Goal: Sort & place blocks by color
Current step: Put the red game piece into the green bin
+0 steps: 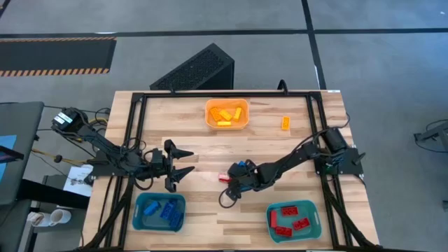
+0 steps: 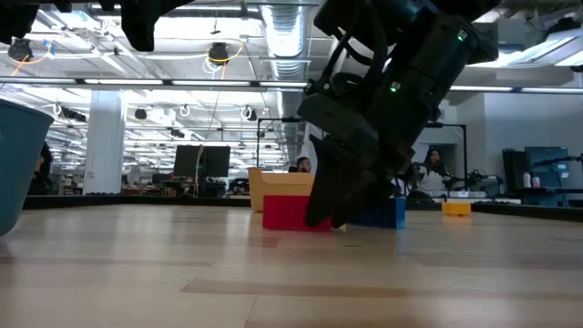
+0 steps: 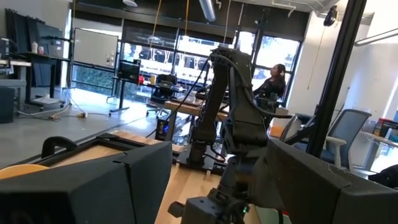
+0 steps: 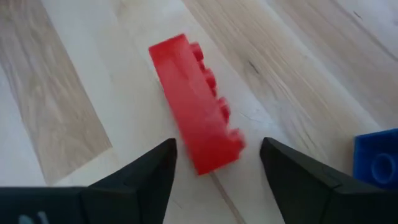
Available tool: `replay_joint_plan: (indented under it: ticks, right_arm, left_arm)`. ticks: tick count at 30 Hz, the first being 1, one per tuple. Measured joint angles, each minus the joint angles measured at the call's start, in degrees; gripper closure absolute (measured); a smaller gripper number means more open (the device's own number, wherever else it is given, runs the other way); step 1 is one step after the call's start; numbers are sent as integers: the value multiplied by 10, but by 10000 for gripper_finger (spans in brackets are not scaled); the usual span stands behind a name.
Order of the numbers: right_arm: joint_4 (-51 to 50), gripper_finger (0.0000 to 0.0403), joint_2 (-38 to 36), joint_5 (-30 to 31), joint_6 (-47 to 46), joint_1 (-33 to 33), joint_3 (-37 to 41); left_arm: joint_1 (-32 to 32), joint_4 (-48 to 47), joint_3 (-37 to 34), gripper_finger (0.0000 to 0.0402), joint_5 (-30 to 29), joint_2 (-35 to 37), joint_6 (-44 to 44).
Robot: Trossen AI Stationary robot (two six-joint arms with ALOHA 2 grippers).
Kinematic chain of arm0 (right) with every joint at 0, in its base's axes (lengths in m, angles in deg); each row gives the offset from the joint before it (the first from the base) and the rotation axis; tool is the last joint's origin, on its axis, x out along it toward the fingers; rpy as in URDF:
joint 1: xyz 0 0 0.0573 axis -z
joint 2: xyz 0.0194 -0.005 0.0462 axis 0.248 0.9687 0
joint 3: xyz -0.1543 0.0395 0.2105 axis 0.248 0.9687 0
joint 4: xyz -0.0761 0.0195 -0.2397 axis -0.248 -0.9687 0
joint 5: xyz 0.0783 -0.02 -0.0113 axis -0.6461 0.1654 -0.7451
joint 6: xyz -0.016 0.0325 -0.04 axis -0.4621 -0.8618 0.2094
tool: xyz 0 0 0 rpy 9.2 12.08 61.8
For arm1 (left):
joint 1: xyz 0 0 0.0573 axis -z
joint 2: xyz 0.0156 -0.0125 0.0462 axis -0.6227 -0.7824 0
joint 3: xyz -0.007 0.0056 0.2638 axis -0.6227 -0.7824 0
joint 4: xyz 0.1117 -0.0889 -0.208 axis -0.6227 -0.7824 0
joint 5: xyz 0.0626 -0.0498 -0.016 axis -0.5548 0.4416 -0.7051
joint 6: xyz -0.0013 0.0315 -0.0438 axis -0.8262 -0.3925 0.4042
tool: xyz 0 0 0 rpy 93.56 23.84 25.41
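Note:
A red block [image 4: 196,127] lies on its side on the wood, studs sideways, with a blue block [image 4: 376,162] close beside it. My right gripper [image 4: 217,165] is open and low over the red block's near end, one finger on each side, gaps showing. In the high view the right gripper [image 1: 227,187] sits mid-table by the red block [image 1: 224,177] and the blue block [image 1: 242,166]. My left gripper [image 1: 187,162] is open and waits above the table left of them. A loose orange block [image 1: 285,123] lies near the far right.
An orange bin [image 1: 226,113] with orange blocks stands at the far middle. A teal bin [image 1: 159,211] with blue blocks is at the near left, and another teal bin [image 1: 292,218] with red blocks at the near right. A black frame [image 1: 133,126] runs along the table sides.

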Motion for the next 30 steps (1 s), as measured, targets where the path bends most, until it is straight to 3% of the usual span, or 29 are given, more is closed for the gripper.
replay_joint_plan:
  ticks: [5, 12, 16, 21, 26, 30]
  right_arm:
    - [-6, 205, 2, -4, 31, -4, -16]
    - [-9, 367, -15, -17, 99, -21, -38]
    - [-5, 373, -57, -3, 114, -42, -48]
    - [-75, 338, -124, 32, 111, -90, -49]
    - [-230, 334, -193, 58, 39, -176, -49]
    - [-288, 337, -239, 60, 4, -276, -49]
  left_arm:
    - [0, 1, 0, 152, 0, 0, 1]
    - [0, 1, 0, 152, 3, 0, 2]
    - [0, 0, 0, 152, 3, 0, 1]
    - [0, 1, 0, 152, 5, 0, 4]
    - [0, 0, 0, 152, 5, 0, 4]
    - [0, 1, 0, 152, 10, 0, 7]
